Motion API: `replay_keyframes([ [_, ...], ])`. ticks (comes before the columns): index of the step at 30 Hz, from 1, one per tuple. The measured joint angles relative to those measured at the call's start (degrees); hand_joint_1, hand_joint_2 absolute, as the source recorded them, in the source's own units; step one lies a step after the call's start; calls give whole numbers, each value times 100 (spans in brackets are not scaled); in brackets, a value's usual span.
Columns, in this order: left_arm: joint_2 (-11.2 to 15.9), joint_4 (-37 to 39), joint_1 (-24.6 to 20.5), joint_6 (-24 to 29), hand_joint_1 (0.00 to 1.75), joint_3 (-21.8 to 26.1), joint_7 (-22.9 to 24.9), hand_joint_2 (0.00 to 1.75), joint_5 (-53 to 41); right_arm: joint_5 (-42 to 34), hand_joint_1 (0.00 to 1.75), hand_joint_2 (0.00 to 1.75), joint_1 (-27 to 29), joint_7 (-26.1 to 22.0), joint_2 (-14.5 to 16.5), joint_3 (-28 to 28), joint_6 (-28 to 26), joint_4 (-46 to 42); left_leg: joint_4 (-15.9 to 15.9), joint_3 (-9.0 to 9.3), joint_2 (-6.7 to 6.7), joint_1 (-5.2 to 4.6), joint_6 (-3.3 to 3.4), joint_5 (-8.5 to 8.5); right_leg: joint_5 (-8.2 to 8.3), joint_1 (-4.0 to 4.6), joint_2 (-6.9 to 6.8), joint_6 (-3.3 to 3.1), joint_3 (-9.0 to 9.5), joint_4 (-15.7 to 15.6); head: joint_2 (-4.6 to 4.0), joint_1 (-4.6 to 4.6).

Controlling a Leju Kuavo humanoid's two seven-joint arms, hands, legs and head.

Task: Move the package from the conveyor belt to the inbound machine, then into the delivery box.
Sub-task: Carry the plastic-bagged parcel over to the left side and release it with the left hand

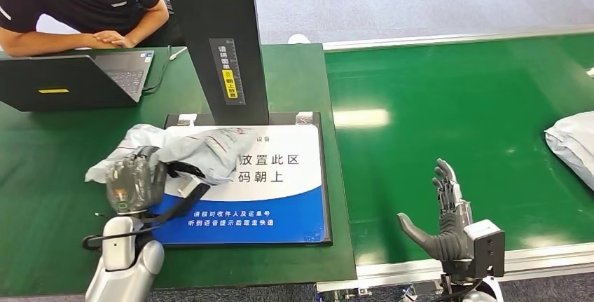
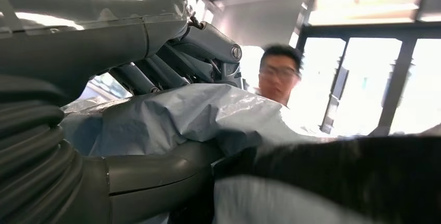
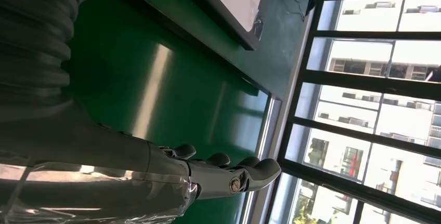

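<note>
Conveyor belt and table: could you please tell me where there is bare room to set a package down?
The conveyor belt is bare between the table edge and the second package. The white panel is free at its near right corner. It is crowded where the left hand holds the grey package.

A green tabletop (image 1: 42, 176) carries an open laptop (image 1: 77, 78) at its far left corner, where a seated person (image 1: 77, 1) rests folded arms. Grey floor (image 1: 420, 1) lies beyond. Tall dark-framed windows (image 3: 374, 78) let in bright daylight and show buildings outside.
</note>
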Motion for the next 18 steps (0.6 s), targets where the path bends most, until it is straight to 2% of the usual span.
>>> replay_keyframes([
  [7,581,3,-185,-46,175,1288,384,175,-26,-31,0,175,5,-40,0,-78,-22,8,-1,-1,7,4,-2,-1,-2,4,7,-5,-5,2,0,-1],
  [14,1211,610,-390,-10,175,2734,692,175,217,-51,0,175,4,-67,0,-90,-23,52,-2,-4,12,11,-6,-4,-6,10,11,-11,-7,4,0,-1],
  [16,1349,754,-400,-8,127,3152,648,175,328,-51,0,175,8,-75,0,-90,-24,53,-2,-5,12,12,-6,-4,-7,10,11,-12,-8,4,0,-1],
  [18,1468,900,-420,-7,40,3569,530,175,386,-49,0,175,12,-80,0,-89,-30,58,-2,-6,12,12,-7,-5,-8,10,11,-13,-9,3,0,-1],
])
